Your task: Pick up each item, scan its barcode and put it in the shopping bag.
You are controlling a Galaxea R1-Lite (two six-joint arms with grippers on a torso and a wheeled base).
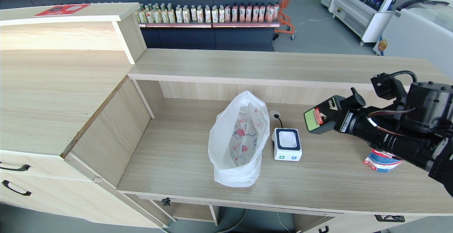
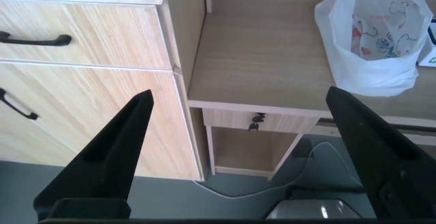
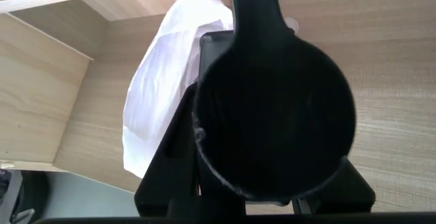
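My right gripper (image 1: 332,118) is shut on a dark package (image 1: 320,119) with a green and red label. It holds the package in the air to the right of the white scanner (image 1: 287,143) and a little above it. In the right wrist view the package's round black end (image 3: 272,115) hides most of the counter. The white shopping bag (image 1: 237,141) stands open left of the scanner, with its own printed pattern showing inside it. My left gripper (image 2: 238,163) is open with nothing between its fingers, held above counter height in front of the counter's edge, with the bag (image 2: 375,40) farther off.
A blue, white and red packet (image 1: 382,160) lies on the counter (image 1: 177,162) under my right arm. A raised wooden ledge (image 1: 269,66) runs behind, and a taller cabinet with drawers (image 1: 42,102) stands on the left. The scanner's cable (image 1: 279,119) runs back into a round hole in the counter top.
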